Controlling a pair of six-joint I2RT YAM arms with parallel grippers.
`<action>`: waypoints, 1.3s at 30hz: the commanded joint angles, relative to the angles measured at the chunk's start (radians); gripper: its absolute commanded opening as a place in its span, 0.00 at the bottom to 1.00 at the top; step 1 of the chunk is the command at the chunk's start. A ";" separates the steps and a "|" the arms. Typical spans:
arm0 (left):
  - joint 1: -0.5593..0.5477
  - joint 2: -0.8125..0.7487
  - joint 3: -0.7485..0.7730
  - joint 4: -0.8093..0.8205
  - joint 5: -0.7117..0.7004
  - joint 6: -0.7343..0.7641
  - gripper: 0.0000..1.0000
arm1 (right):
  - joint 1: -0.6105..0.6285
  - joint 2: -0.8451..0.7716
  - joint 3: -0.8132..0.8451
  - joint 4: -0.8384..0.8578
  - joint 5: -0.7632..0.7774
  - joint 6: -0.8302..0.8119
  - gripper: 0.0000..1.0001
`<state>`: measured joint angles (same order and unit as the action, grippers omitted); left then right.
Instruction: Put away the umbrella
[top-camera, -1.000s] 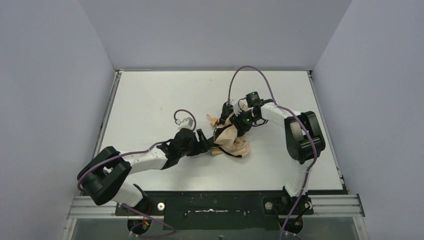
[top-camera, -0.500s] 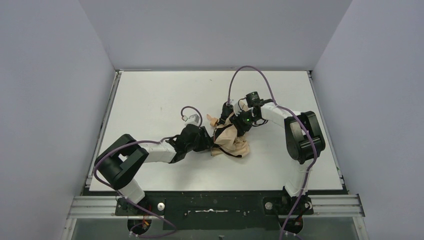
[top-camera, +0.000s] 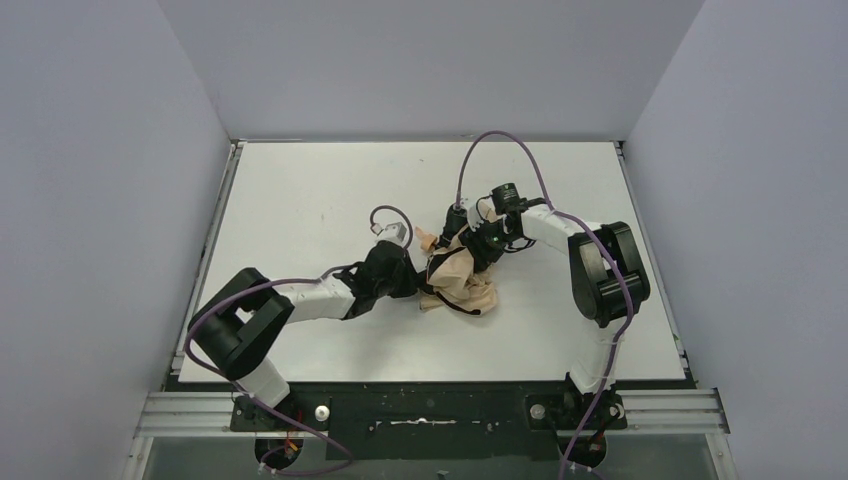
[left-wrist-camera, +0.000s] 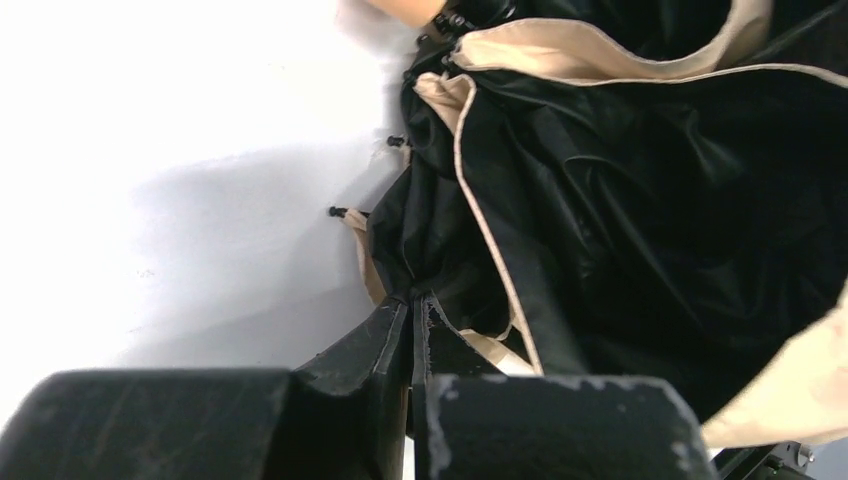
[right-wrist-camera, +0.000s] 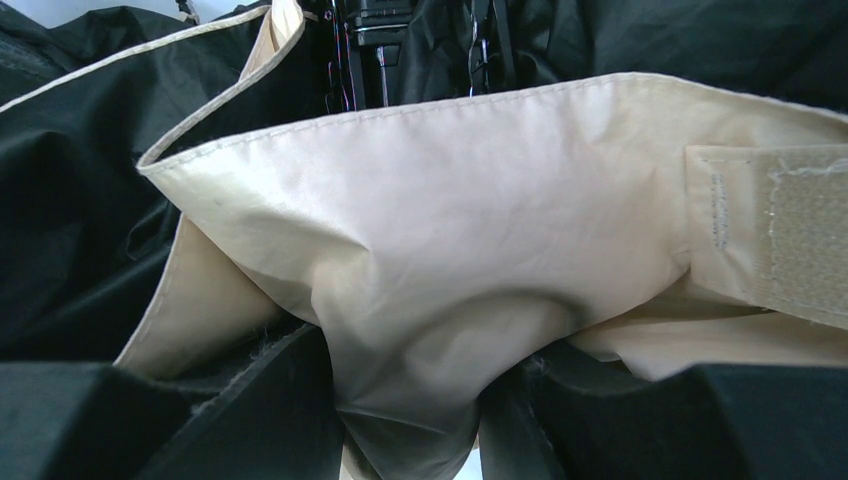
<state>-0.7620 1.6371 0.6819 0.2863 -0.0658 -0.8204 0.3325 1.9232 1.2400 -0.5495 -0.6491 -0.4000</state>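
The umbrella (top-camera: 462, 285) lies crumpled mid-table, tan outside and black inside, with its small tan handle (top-camera: 425, 238) poking out to the upper left. My left gripper (top-camera: 413, 284) is at its left edge. In the left wrist view its jaws (left-wrist-camera: 413, 300) are shut on a pinch of the black lining (left-wrist-camera: 620, 200). My right gripper (top-camera: 472, 250) is over the umbrella's upper part. In the right wrist view that gripper (right-wrist-camera: 410, 400) is closed on a thick fold of tan fabric (right-wrist-camera: 450, 230). A tan hook-and-loop strap (right-wrist-camera: 800, 235) lies to the right. The shaft is hidden in the folds.
The white table (top-camera: 300, 190) is walled by grey panels on three sides. A black rail (top-camera: 430, 410) with the arm bases runs along the near edge. Purple cables (top-camera: 500, 140) loop above the right arm. Small black rib tips (left-wrist-camera: 338, 211) stick out on the table beside the fabric.
My left arm has swung right and forward to the umbrella's left edge, and its jaws have closed on the fabric. The right arm has held still.
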 joint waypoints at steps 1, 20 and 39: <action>-0.001 -0.081 0.091 -0.047 0.036 0.079 0.00 | -0.006 0.073 -0.018 0.024 0.181 0.036 0.06; -0.333 -0.243 -0.066 -0.137 -0.043 -0.009 0.00 | -0.007 0.065 -0.013 0.043 0.243 0.060 0.06; -0.257 -0.786 -0.090 -0.531 -0.192 0.246 0.62 | 0.092 -0.093 -0.240 0.297 0.347 -0.263 0.08</action>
<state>-1.0599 1.0256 0.5781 -0.0864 -0.1368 -0.6888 0.4118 1.8175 1.1015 -0.3653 -0.4812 -0.4980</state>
